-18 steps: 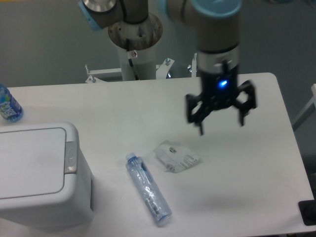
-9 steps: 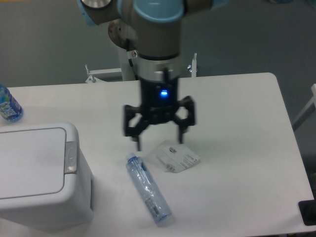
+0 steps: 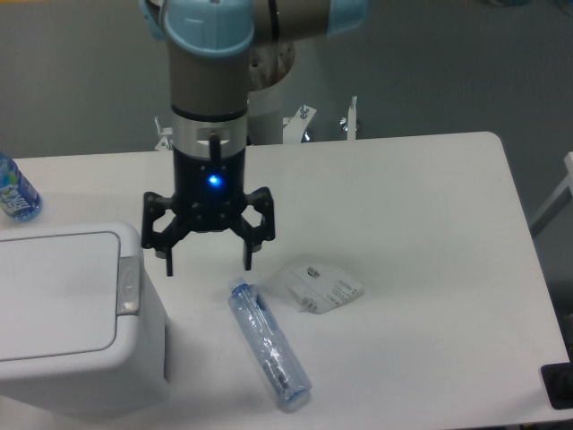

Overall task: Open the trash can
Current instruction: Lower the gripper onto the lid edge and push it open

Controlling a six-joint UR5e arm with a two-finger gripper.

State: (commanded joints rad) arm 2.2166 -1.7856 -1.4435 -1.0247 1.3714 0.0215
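The trash can (image 3: 76, 358) is a large white boxy bin at the lower left, its flat lid (image 3: 54, 296) down and its small grey push-button latch (image 3: 129, 287) on the right edge. My gripper (image 3: 209, 264) hangs open and empty over the table, just right of the bin's top right corner. Its left fingertip (image 3: 168, 266) is close above and right of the latch, not touching it.
A clear plastic bottle (image 3: 269, 343) lies on the table below the gripper. A crumpled white packet (image 3: 320, 287) lies to its right. A blue-labelled bottle (image 3: 13, 190) stands at the far left edge. The arm's base column (image 3: 255, 112) is behind the table.
My gripper has swept left across the table, from the right side past the packet to just beside the trash can's latch. It stayed open. Nothing else moved.
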